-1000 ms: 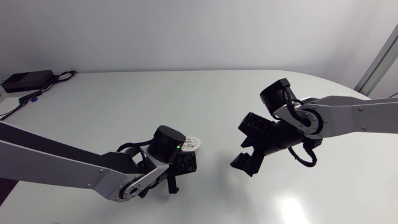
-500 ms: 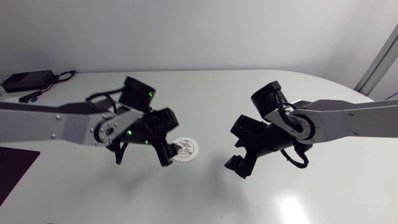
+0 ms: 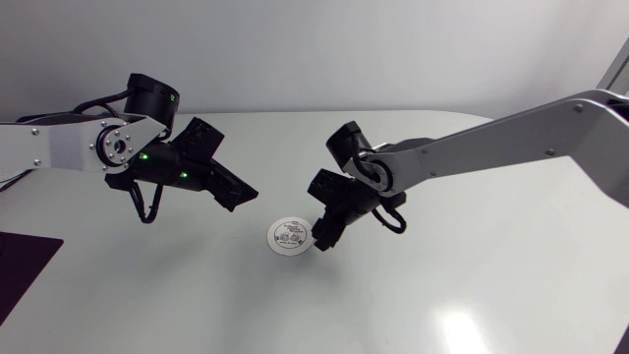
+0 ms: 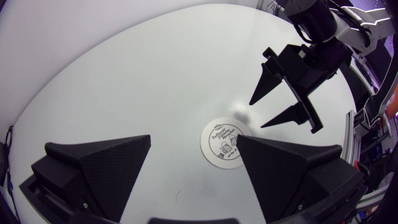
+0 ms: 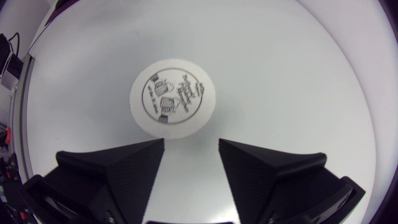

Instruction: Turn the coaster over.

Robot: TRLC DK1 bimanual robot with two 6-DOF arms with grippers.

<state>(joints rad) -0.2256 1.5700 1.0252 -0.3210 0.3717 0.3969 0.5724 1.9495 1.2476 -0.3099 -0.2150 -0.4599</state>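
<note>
Our left arm point(image 3: 49, 147) and right arm point(image 3: 491, 147) have silver-grey links and black joints. Beside the left arm's round silver disc point(image 3: 115, 145) we see small green lights point(image 3: 145, 157) and a looping black cable point(image 3: 147, 204). Our left gripper point(image 4: 194, 140) and right gripper point(image 5: 191, 142) are matte black wedges.

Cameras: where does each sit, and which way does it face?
Head view: fixed above the table, looking down; left arm and right arm enter from the sides.
Left wrist view: on the left arm, facing across the table; own open jaws near, right arm's jaws beyond the coaster.
Right wrist view: on the right arm, looking down; own open jaws short of the coaster.
Shared: all show the coaster.
</note>
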